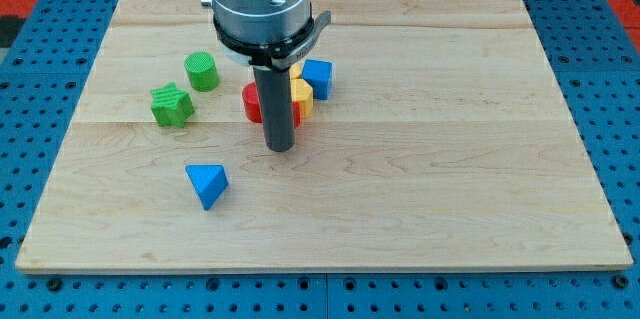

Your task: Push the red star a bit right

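Note:
A red block lies near the board's middle, mostly hidden behind my rod, so I cannot make out its shape. A bit of red also shows at the rod's right edge. My tip rests on the board just below and slightly right of the red block. A yellow block sits just right of the rod, and a blue cube lies up and right of it.
A green cylinder and a green star lie to the left. A blue triangular block lies at lower left. All rest on the wooden board, set on a blue pegboard table.

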